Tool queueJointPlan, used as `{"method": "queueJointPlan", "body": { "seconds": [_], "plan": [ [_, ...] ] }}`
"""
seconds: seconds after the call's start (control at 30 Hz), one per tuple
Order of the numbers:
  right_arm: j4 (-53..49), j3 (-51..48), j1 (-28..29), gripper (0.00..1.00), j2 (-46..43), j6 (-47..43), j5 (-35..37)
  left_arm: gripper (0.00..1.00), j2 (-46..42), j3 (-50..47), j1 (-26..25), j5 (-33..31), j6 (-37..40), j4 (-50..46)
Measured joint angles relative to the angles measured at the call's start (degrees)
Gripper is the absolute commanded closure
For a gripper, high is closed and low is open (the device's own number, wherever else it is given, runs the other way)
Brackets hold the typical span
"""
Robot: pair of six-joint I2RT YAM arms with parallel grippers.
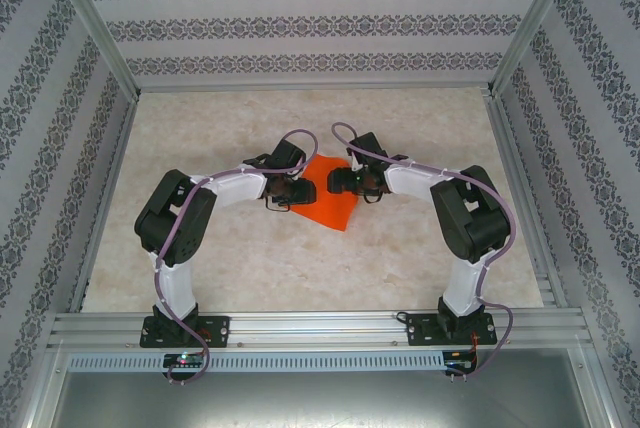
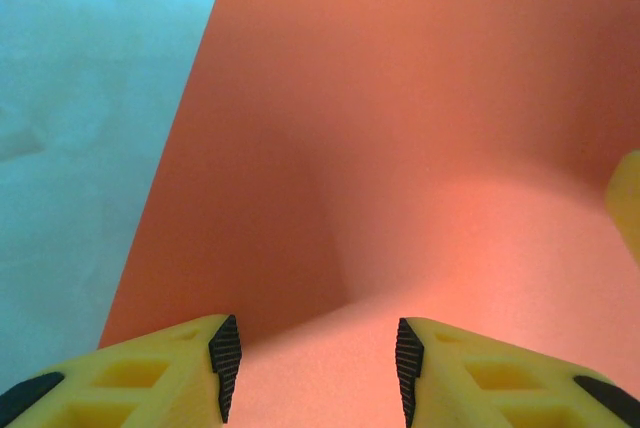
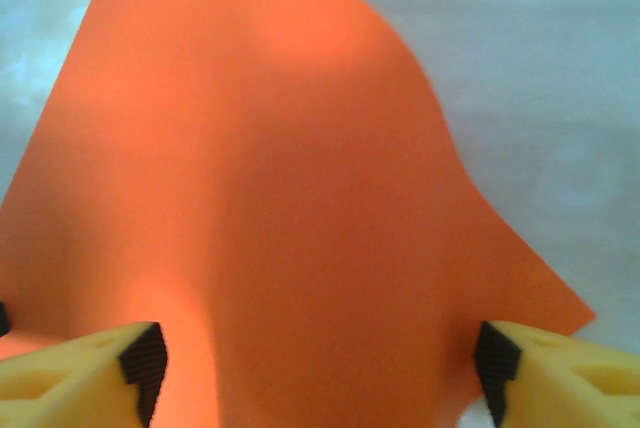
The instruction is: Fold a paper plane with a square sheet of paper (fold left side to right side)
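Note:
The square sheet of paper [image 1: 332, 208] is bright orange-red and lies mid-table between the two arms. My left gripper [image 1: 290, 192] is over its left part and my right gripper [image 1: 335, 183] over its upper right part. In the left wrist view the paper [image 2: 400, 128] spreads under my left gripper [image 2: 312, 368], whose jaws stand apart with nothing pinched between them. In the right wrist view the paper [image 3: 280, 178] bows upward with a curved far edge. My right gripper [image 3: 318, 368] stands wide open astride that raised part.
The marbled tabletop [image 1: 400, 128] is walled by patterned panels and aluminium rails [image 1: 320, 326] at the near edge. A yellow finger of the right gripper [image 2: 628, 203] shows at the right edge of the left wrist view.

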Motion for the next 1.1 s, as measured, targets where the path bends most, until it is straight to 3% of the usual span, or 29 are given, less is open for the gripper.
{"method": "queueJointPlan", "body": {
  "seconds": [0.23,0.4,0.63,0.83,1.1],
  "plan": [
    [-1.36,0.15,0.22,0.55,0.00,0.13,-4.09,0.50,-1.09,-1.38,0.04,0.09,0.02,0.70],
    [-1.22,0.52,0.11,0.69,-0.39,-0.04,-7.69,0.47,-3.98,-4.09,1.09,1.57,0.00,1.84],
    [4.28,-2.67,-3.23,0.73,-7.56,0.17,-19.52,0.39,-15.23,-10.64,7.13,7.43,0.02,6.86],
    [6.86,-4.42,-8.96,0.73,-18.14,-1.73,-31.63,0.24,-25.42,-17.38,13.90,17.18,-0.02,15.43],
    [2.97,-3.52,-12.26,0.73,-29.55,-7.56,-47.15,0.17,-35.36,-18.18,15.02,31.39,1.92,24.24]
  ]
}}
